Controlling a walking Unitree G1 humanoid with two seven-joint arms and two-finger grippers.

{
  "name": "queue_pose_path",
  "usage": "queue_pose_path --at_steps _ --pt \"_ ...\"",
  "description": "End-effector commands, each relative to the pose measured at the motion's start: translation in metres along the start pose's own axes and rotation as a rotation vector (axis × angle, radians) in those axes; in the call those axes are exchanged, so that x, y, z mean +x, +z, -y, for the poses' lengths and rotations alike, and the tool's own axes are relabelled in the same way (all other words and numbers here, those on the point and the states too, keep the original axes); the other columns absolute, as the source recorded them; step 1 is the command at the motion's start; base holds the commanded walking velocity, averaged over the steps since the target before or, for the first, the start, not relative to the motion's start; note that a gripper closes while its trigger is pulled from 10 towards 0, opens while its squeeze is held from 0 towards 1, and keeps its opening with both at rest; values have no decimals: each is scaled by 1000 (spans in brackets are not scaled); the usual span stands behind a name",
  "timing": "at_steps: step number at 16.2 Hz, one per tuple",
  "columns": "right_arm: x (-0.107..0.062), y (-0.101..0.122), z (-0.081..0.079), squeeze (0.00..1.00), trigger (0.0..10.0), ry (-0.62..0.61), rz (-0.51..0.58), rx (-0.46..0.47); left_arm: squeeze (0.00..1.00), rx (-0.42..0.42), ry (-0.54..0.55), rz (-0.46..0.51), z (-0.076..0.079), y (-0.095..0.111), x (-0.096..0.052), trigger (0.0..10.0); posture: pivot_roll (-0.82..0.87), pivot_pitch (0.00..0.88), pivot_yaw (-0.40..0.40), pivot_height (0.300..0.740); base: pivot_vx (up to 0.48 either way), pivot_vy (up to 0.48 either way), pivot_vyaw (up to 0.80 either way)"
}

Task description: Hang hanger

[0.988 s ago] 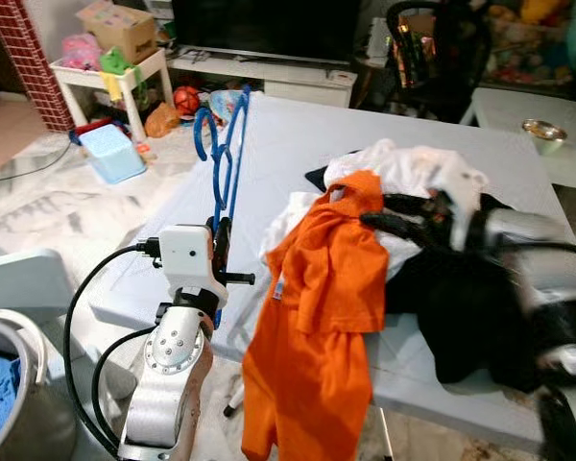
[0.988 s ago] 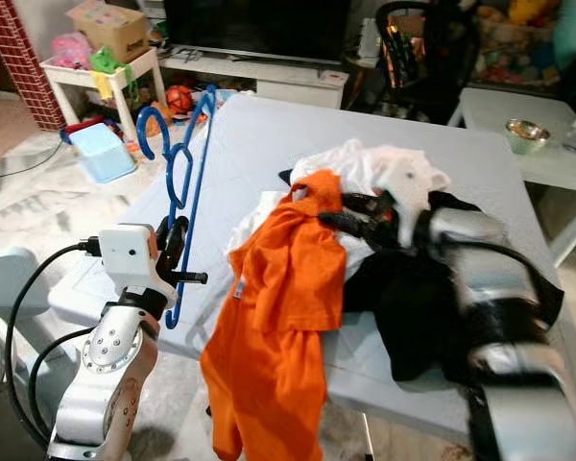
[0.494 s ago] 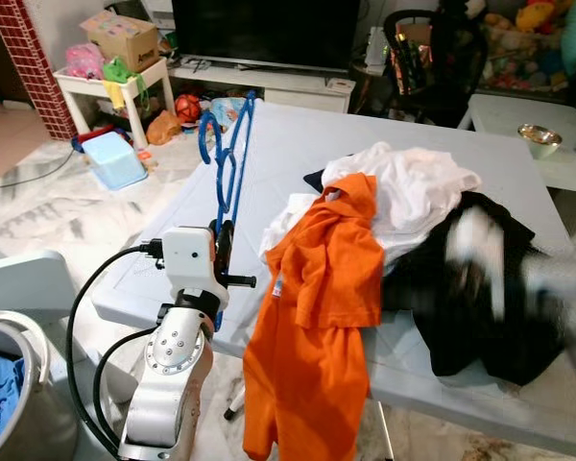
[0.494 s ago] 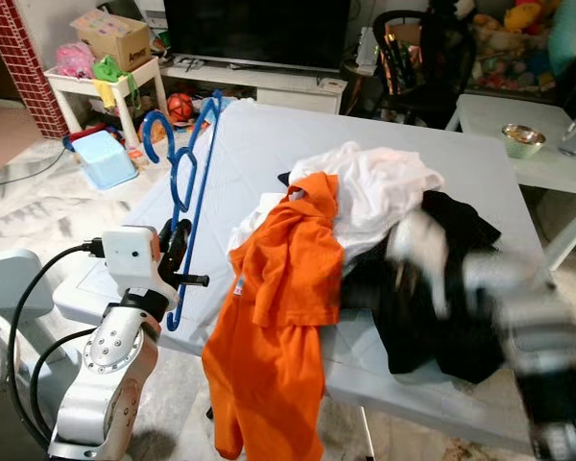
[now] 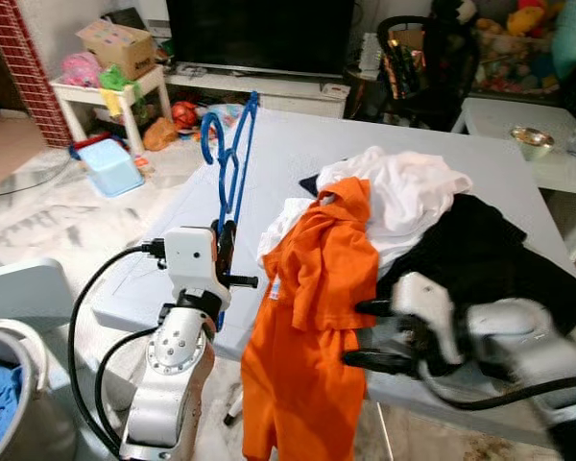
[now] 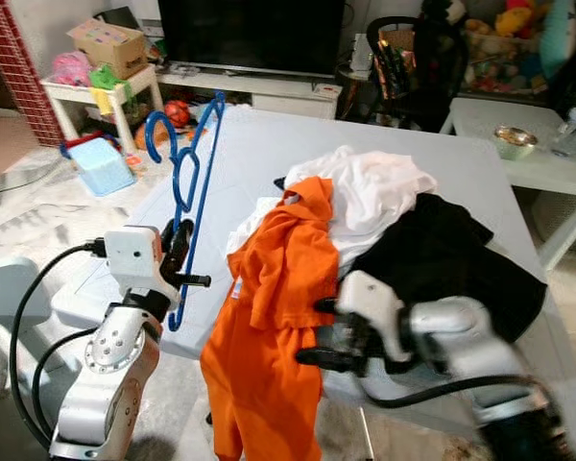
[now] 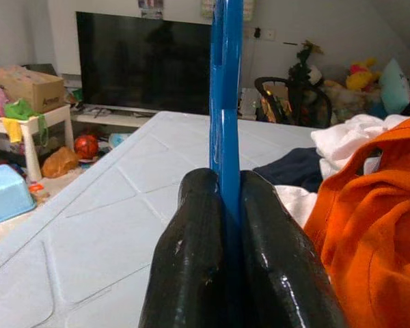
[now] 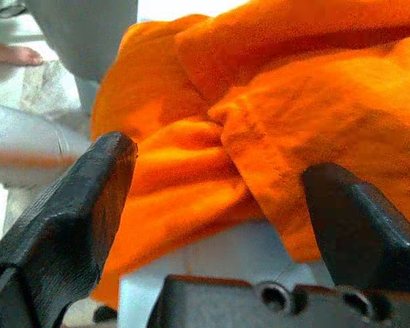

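— Where is the hanger?
— The left gripper (image 7: 225, 205) clamps the blue hanger (image 5: 228, 158) upright over the table's (image 5: 298, 144) left edge.
— And the right gripper (image 5: 365, 333)?
— Fingers spread apart beside the orange shirt (image 5: 312, 317), whose hem hangs off the near edge; the arm blurs.

I count one blue plastic hanger (image 5: 228, 158). Three garments lie on the pale grey counter (image 5: 298, 144): one orange shirt (image 5: 317, 317), one white garment (image 5: 403, 192) and one black garment (image 5: 480, 259). I see two grippers: the left gripper (image 7: 222, 225) and the right gripper (image 5: 365, 334), each with two black fingers. Beyond the counter I count one dark television screen (image 5: 259, 34), one black office chair (image 5: 432, 67), one small white side table (image 5: 110, 91), one cardboard box (image 5: 120, 46), one light blue plastic bin (image 5: 108, 165) and one metal bowl (image 5: 530, 142).
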State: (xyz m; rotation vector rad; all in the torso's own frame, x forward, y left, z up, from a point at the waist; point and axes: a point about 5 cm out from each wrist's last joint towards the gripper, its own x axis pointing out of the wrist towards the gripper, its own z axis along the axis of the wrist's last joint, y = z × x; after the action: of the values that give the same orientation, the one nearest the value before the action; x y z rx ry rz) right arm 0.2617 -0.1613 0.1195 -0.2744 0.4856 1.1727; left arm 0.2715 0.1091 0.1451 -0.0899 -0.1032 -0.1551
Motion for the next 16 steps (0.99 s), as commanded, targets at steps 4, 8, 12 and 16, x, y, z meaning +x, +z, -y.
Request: queue_pose_path --at_steps 4,8,12,16 --pt "26 -3 13 0 8196 -264 -37 77 0 -4 -21 8 3 3 2 10000 -94 0 -12 740 0 0 0" --pt "38 -1 8 0 0 -307 -58 64 0 -3 -15 7 2 3 1 10000 -88 0 -14 740 0 0 0" --pt "40 0 11 0 0 -322 -56 72 0 -3 -15 7 2 3 1 10000 -87 0 -17 740 0 0 0" --pt "40 0 15 0 0 -337 -49 97 0 -5 -12 3 2 3 -1 10000 -83 0 -19 740 0 0 0"
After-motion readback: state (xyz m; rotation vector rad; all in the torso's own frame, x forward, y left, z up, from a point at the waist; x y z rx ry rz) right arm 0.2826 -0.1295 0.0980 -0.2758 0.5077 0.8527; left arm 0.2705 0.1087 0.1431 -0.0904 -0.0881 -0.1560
